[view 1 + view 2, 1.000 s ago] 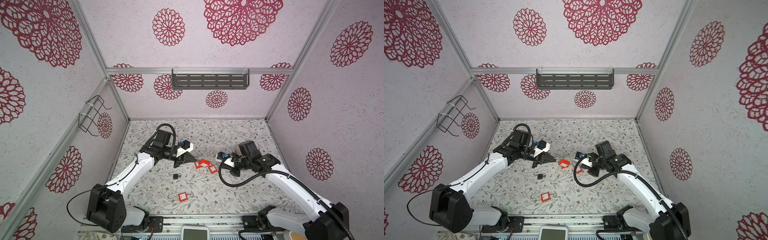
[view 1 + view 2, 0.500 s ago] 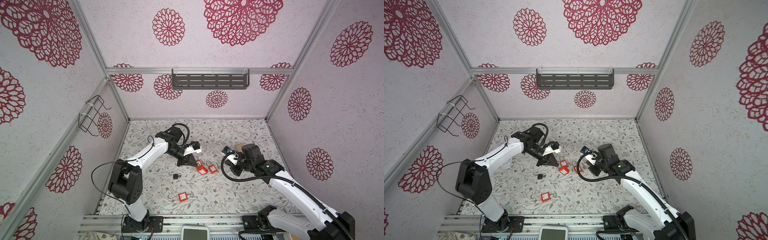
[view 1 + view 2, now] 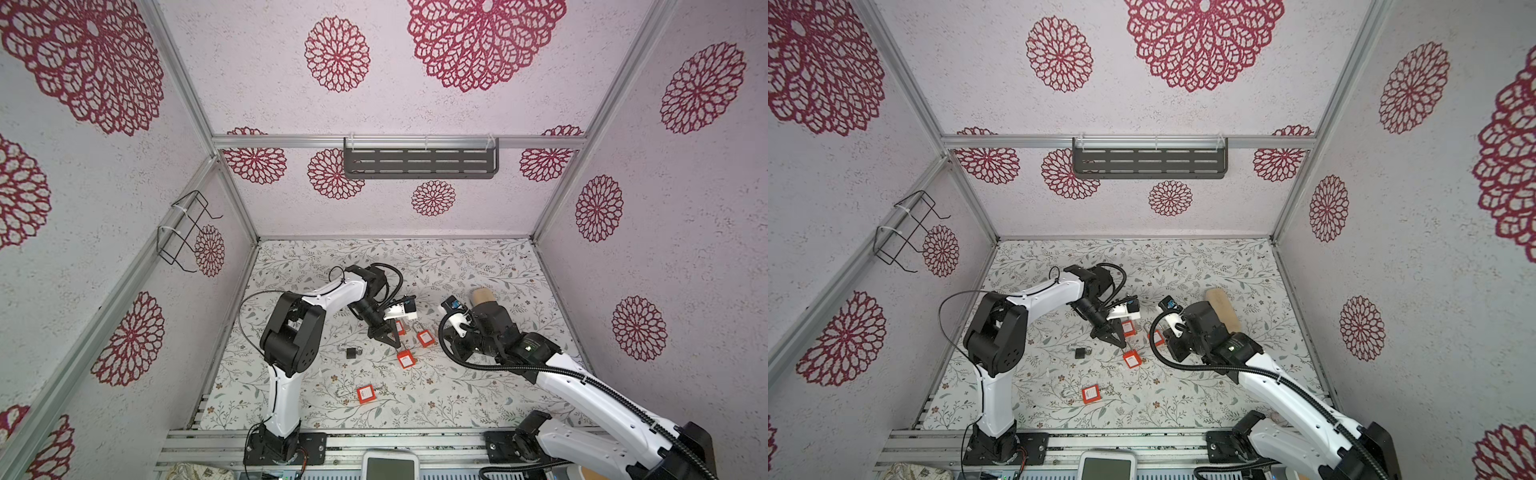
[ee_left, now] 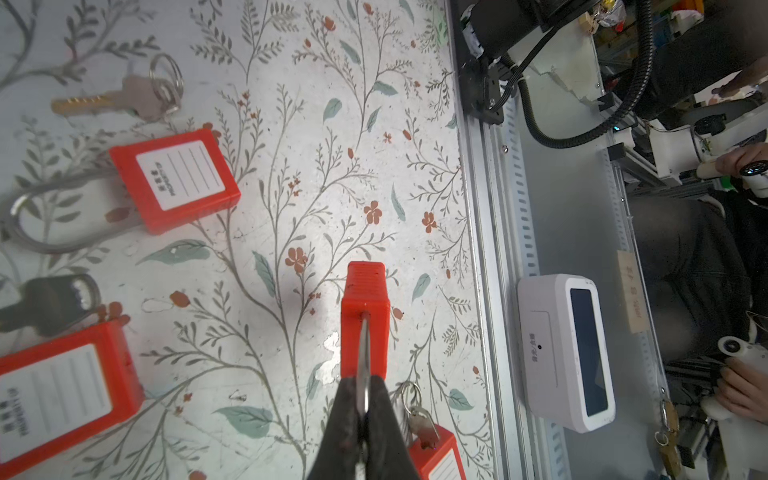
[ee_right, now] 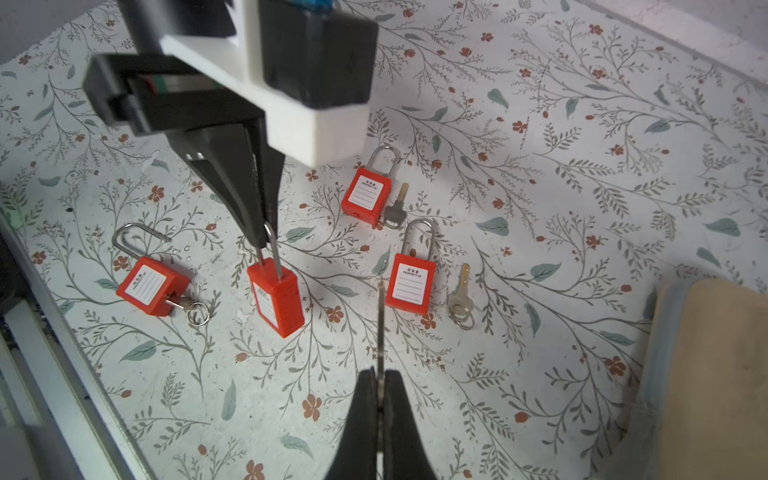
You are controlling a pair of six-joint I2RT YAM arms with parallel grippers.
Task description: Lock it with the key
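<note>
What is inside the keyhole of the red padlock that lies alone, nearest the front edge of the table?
A key sits in the red padlock: only its head and ring stick out of the bottom. The blade is covered by the body.

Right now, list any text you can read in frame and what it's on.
"PROPERTY OF": white label of one closed padlock.
"PROPERTY OF": label of a second closed padlock, just legible.
Characters above those words on both labels: too small to read.
Labels on the upright padlock and the padlock with a key in it: blurred.
Print on the white device: unreadable.
</note>
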